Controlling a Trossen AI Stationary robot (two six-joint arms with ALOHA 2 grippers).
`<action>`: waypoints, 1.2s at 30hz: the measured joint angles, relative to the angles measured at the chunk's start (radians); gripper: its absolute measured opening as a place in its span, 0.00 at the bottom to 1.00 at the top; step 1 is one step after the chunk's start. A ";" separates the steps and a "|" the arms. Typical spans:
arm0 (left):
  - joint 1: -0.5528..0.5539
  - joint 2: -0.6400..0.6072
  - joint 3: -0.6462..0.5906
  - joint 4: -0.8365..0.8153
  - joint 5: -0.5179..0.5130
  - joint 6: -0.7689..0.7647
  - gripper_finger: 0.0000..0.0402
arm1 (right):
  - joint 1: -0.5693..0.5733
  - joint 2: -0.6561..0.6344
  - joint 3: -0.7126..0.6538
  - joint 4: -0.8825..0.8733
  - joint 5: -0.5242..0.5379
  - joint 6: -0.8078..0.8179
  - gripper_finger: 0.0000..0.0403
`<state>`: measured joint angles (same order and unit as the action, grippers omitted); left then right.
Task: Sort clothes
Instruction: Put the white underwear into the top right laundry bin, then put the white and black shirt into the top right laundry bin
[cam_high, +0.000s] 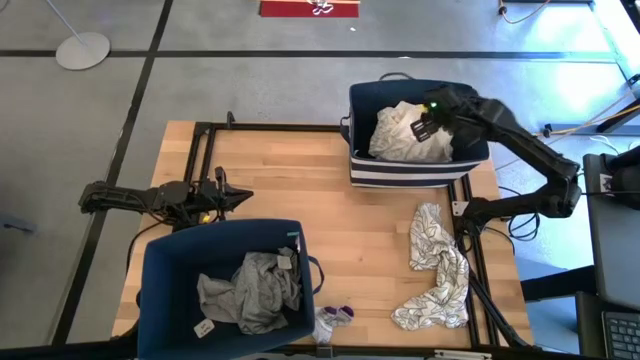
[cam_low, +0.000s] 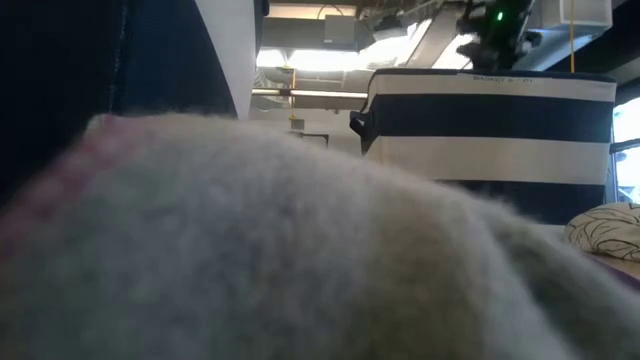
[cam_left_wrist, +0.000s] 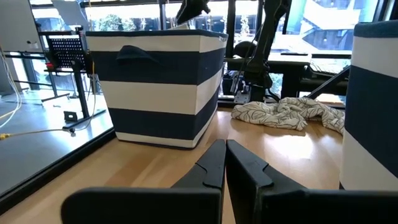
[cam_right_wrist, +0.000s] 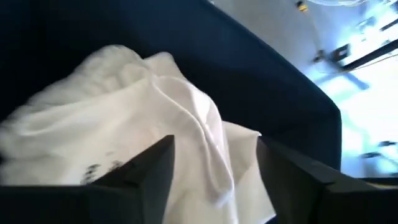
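Grey fuzzy cloth (cam_low: 300, 250) fills the low view, very close to the lens. Right gripper (cam_high: 432, 112) hangs over the far striped bin (cam_high: 415, 170), fingers wide apart above the white garment (cam_right_wrist: 149, 118) inside, not holding it. Left gripper (cam_high: 240, 197) rests near the table's left edge, fingers closed, nothing between. Grey garment (cam_high: 255, 290) lies in the near bin (cam_high: 165, 260); printed garment (cam_high: 435, 265) lies on the table (cam_high: 360, 230) w/ small purple item (cam_high: 340, 315) nearby.
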<state>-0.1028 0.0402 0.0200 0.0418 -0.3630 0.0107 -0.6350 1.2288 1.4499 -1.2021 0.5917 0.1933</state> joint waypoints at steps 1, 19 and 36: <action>0.000 0.000 0.000 0.000 0.000 0.001 0.01 | 0.000 0.000 0.038 -0.035 -0.025 0.021 0.58; 0.000 0.000 0.000 -0.005 0.000 0.016 0.01 | 0.398 0.001 0.225 -0.326 -0.285 0.431 0.68; 0.000 0.000 0.000 -0.006 0.000 0.015 0.01 | 0.898 0.007 -0.079 -0.352 -0.324 0.947 0.68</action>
<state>-0.1029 0.0402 0.0200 0.0353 -0.3630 0.0257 0.2626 1.2358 1.3714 -1.5538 0.2677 1.1405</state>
